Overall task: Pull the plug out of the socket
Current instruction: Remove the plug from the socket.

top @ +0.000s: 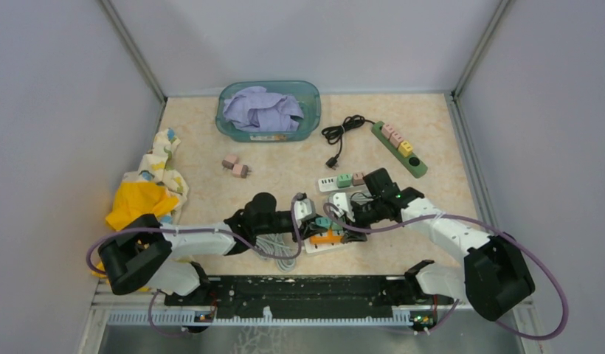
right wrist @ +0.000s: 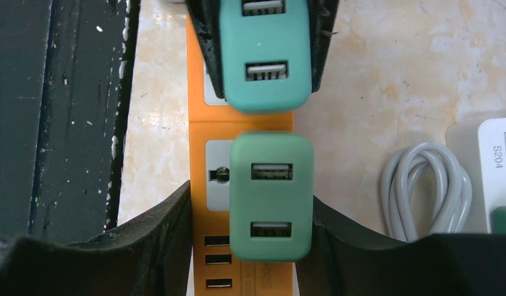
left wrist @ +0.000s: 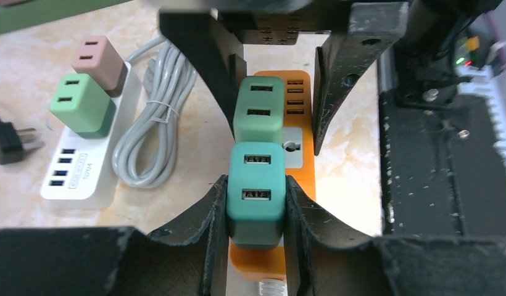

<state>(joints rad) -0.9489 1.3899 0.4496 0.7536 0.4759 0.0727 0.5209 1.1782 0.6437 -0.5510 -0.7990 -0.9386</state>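
Left claw [left wrist: 257, 185] clamped on teal plug [left wrist: 257, 200] — plug looks fully seated in orange strip [left wrist: 303, 92]. Right claw [right wrist: 250, 197] straddles neighbouring green plug [right wrist: 272, 197] and strip; whether clamped, cannot tell. Grasp done — pull itself not yet made.

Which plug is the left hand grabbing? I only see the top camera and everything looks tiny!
Observer: The left hand is squeezed shut on the darker teal plug, clamping both its sides.
Kid: What's the other hand doing?
Observer: The right hand sits around the lighter green plug next door, with a gap on one side.
Kid: Are they plugged in?
Observer: Both sit on the orange power strip, each showing two USB ports.
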